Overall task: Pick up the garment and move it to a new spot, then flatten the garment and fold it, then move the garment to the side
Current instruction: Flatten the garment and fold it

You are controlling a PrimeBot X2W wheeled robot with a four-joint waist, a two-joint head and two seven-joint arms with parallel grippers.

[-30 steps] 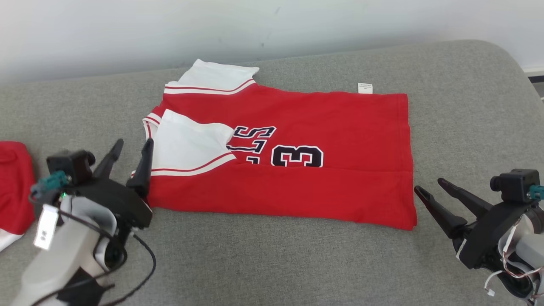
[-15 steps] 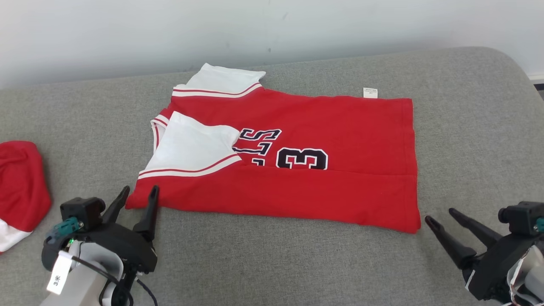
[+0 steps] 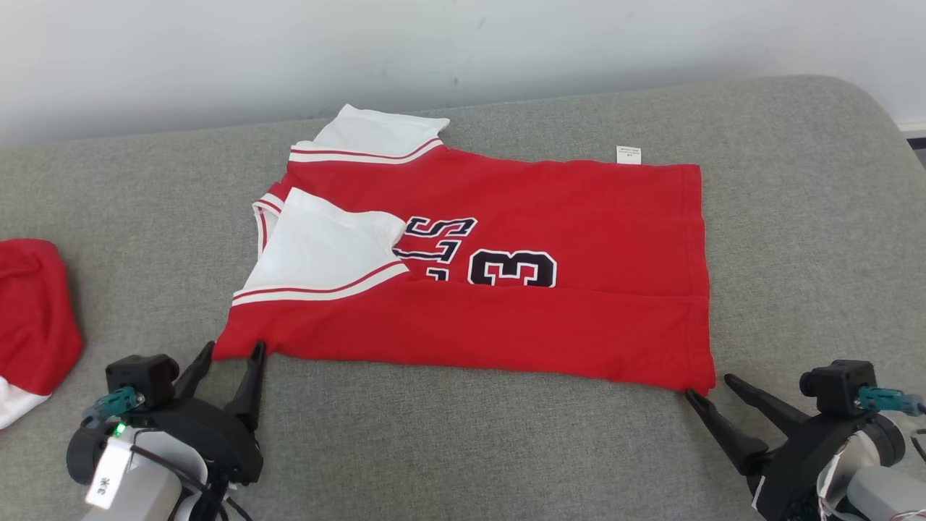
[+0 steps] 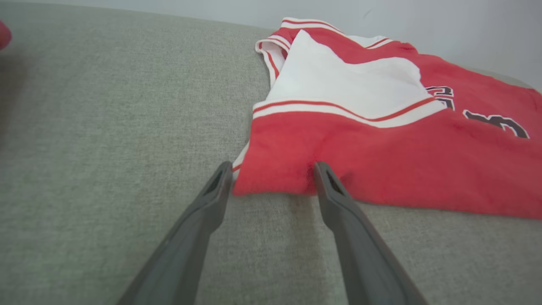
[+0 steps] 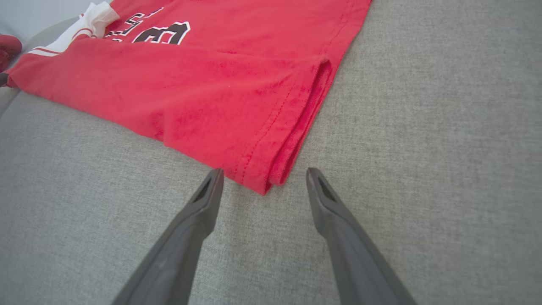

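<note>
Now saw the jersey (image 3: 506,311) spread flat on the grey couch (image 3: 796,231), red, near long edge folded over, collar end toward the left and hem toward the right. Noted a white sleeve (image 3: 325,246) folded over the chest, partly covering dark lettering near a 3 (image 3: 512,268); found the second sleeve (image 3: 369,134) poking out at the far edge, near the wall (image 3: 217,58). Spotted a small white label (image 3: 628,154) sticking out past the far edge by the hem.

Found the left hand (image 3: 233,347) low at the near left corner, fingers apart, holding nothing. From the left wrist, saw that corner lying between the two fingertips, one tip touching or just over the red edge, the other on bare couch just beside the corner. Caught a small green light (image 3: 118,430) glowing on the left arm below the hand.

Found the right hand (image 3: 709,386) at the near right corner, likewise spread wide and empty. From the right wrist, saw the doubled hem corner sitting in the gap between the tips, neither finger clearly touching cloth.

Noticed another red cloth (image 3: 32,311) with a white patch at the far left of the couch, well apart from the jersey
</note>
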